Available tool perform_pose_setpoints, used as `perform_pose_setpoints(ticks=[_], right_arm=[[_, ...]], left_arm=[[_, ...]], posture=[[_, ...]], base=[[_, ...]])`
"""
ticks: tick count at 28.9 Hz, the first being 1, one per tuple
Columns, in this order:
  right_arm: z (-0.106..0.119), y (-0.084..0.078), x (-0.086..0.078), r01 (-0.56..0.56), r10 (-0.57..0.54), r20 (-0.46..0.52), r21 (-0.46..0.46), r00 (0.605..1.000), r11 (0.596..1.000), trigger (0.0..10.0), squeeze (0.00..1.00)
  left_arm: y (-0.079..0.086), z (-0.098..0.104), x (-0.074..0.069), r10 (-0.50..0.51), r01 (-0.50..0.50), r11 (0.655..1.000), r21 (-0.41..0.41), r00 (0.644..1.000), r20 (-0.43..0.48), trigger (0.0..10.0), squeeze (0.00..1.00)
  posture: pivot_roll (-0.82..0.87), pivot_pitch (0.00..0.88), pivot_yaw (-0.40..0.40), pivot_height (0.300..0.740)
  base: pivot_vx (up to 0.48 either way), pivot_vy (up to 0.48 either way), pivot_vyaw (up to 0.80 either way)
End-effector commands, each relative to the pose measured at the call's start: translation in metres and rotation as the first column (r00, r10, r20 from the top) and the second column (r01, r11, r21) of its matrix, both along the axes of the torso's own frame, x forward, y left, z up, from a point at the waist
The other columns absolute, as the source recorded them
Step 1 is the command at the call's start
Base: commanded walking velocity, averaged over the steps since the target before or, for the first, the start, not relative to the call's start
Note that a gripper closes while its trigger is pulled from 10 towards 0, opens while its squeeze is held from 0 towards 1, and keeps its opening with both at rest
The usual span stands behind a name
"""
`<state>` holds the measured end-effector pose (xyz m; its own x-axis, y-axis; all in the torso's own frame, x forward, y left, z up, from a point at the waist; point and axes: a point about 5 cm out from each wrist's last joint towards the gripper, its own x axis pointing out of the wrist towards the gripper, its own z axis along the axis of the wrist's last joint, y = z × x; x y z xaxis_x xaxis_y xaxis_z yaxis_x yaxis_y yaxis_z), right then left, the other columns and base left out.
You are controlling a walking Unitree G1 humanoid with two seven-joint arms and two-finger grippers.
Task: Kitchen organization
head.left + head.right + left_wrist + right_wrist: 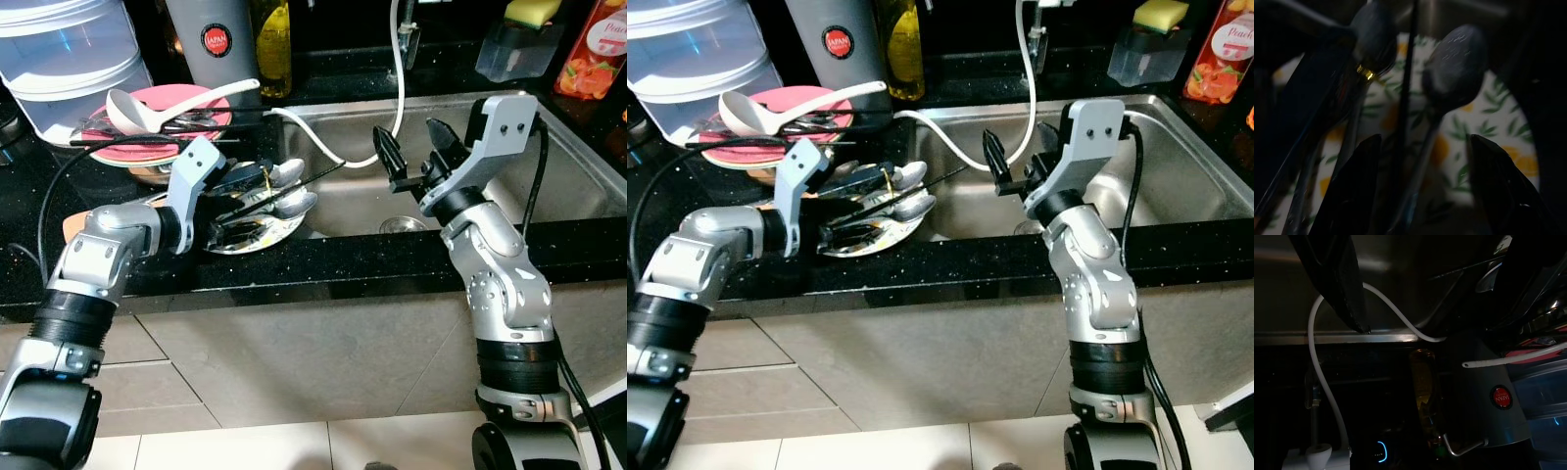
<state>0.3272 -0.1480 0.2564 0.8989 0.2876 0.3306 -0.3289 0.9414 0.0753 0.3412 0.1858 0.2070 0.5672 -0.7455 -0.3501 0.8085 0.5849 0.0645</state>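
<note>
Item: cutlery (279, 191), a loose heap of spoons and a black chopstick (294, 188), lying across a plate (257, 238) on the dark counter (323, 262), just left of the sink (549, 186).

Location: near edge of the counter, with a pink plate (157, 122) and a white ladle (147, 106) stacked farther back on the left.

Handling (judged): the spoons are looking stiff, light and slick, likely to slide or clatter against each other; the plate under them has a leaf-and-orange print and looks fragile. Best hold is across a handle, not the rounded bowl, lifting one piece at a time so the rest are not dragged off. The chopstick is thin and would roll.

Left gripper (1420, 191): reaching in from the left, forearm lying low along the counter, wrist turned toward the sink. Its fingers (1352, 191) are spread apart, straddling the chopstick and a spoon (1452, 68) handle, not yet closing on either.

Right gripper (416, 152): arm bent upward at the elbow, wrist hovering over the near left part of the sink beside a white hose (397, 88). Fingers parted, holding nothing (apparently waiting).
</note>
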Motion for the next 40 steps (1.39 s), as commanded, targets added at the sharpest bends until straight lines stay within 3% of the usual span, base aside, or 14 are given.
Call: perform_pose_setpoints(ticks=[1, 5, 8, 9, 12, 13, 20, 25, 26, 27, 28, 29, 36, 40], right_arm=[[0.000, 0.002, -0.002, -0.003, 0.003, 0.006, -0.010, 1.000, 1.000, 10.0, 0.00], [0.001, 0.001, -0.003, 0.000, 0.000, 0.008, -0.010, 1.000, 1.000, 10.0, 0.00], [0.001, 0.001, -0.003, 0.003, -0.003, 0.009, -0.010, 1.000, 1.000, 10.0, 0.00], [0.001, 0.000, -0.003, 0.005, -0.005, 0.009, -0.009, 1.000, 1.000, 10.0, 0.00], [0.001, 0.000, -0.003, 0.006, -0.005, 0.009, -0.009, 1.000, 1.000, 10.0, 0.00], [0.001, 0.000, -0.003, 0.007, -0.007, 0.008, -0.008, 1.000, 1.000, 10.0, 0.00], [0.001, 0.001, -0.001, -0.001, 0.001, 0.008, -0.005, 1.000, 1.000, 10.0, 0.00], [0.001, 0.001, 0.000, -0.003, 0.003, 0.008, -0.006, 1.000, 1.000, 10.0, 0.00], [0.001, 0.002, 0.000, -0.004, 0.004, 0.009, -0.007, 1.000, 1.000, 10.0, 0.00], [0.002, 0.002, 0.000, -0.004, 0.004, 0.009, -0.007, 1.000, 1.000, 10.0, 0.00], [0.002, 0.002, 0.000, -0.004, 0.004, 0.009, -0.007, 1.000, 1.000, 10.0, 0.00], [0.002, 0.002, 0.000, -0.003, 0.004, 0.009, -0.008, 1.000, 1.000, 10.0, 0.00], [0.003, 0.003, -0.003, -0.030, 0.030, 0.013, -0.005, 0.999, 1.000, 10.0, 0.00], [0.003, 0.008, -0.005, -0.078, 0.078, 0.005, 0.025, 0.997, 0.997, 10.0, 0.00]], left_arm=[[0.004, -0.002, 0.000, -0.011, 0.011, 0.999, 0.043, 1.000, -0.008, 6.9, 0.00], [0.000, 0.001, 0.003, -0.035, 0.034, 0.998, 0.051, 0.999, 0.018, 6.9, 0.00], [-0.001, 0.004, 0.004, -0.037, 0.035, 0.998, 0.056, 0.999, 0.028, 6.0, 0.00], [0.000, 0.004, 0.003, -0.039, 0.037, 0.998, 0.052, 0.999, 0.032, 3.3, 0.00], [0.000, 0.005, 0.003, -0.041, 0.039, 0.998, 0.050, 0.999, 0.032, 3.3, 0.00], [0.001, 0.004, 0.003, -0.037, 0.035, 0.998, 0.057, 0.999, 0.037, 0.0, 0.00], [0.004, -0.004, 0.003, -0.017, 0.014, 0.997, 0.081, 0.999, 0.032, 0.0, 0.00], [0.005, 0.000, 0.003, 0.000, -0.004, 0.997, 0.071, 0.998, 0.058, 0.0, 0.00], [0.004, 0.009, 0.005, 0.011, -0.017, 0.999, 0.052, 0.994, 0.104, 3.1, 0.00], [0.003, 0.013, 0.006, 0.020, -0.026, 0.999, 0.045, 0.991, 0.132, 4.8, 0.00], [0.003, 0.013, 0.006, 0.020, -0.026, 0.999, 0.045, 0.991, 0.132, 4.8, 0.00], [0.002, 0.018, 0.007, 0.042, -0.049, 0.998, 0.041, 0.985, 0.167, 10.0, 0.00], [-0.012, 0.055, 0.003, 0.075, -0.061, 0.997, -0.051, 0.925, 0.372, 10.0, 0.00], [-0.019, 0.059, -0.001, 0.047, -0.029, 0.998, -0.050, 0.915, 0.401, 10.0, 0.00]], posture=[[0.00, 0.036, 0.038, 0.740], [0.00, 0.037, 0.040, 0.740], [0.00, 0.038, 0.042, 0.740], [0.00, 0.039, 0.043, 0.740], [0.00, 0.039, 0.043, 0.740], [0.00, 0.039, 0.041, 0.740], [0.01, 0.040, 0.033, 0.740], [0.01, 0.038, 0.030, 0.740], [0.01, 0.038, 0.030, 0.740], [0.01, 0.038, 0.030, 0.740], [0.01, 0.038, 0.030, 0.740], [0.01, 0.038, 0.030, 0.740], [0.00, 0.037, 0.025, 0.740], [0.00, 0.037, 0.023, 0.740]], base=[[0.000, 0.000, 0.00], [0.000, 0.000, 0.00], [0.000, 0.000, 0.00], [0.000, 0.000, 0.00], [0.000, 0.000, 0.00], [0.000, 0.000, 0.00], [0.000, 0.000, 0.00], [0.000, 0.000, 0.00], [0.000, 0.000, 0.00], [0.000, 0.000, 0.00], [0.000, 0.000, 0.00], [0.000, 0.000, 0.00], [0.000, 0.000, 0.00], [0.000, 0.000, 0.00]])
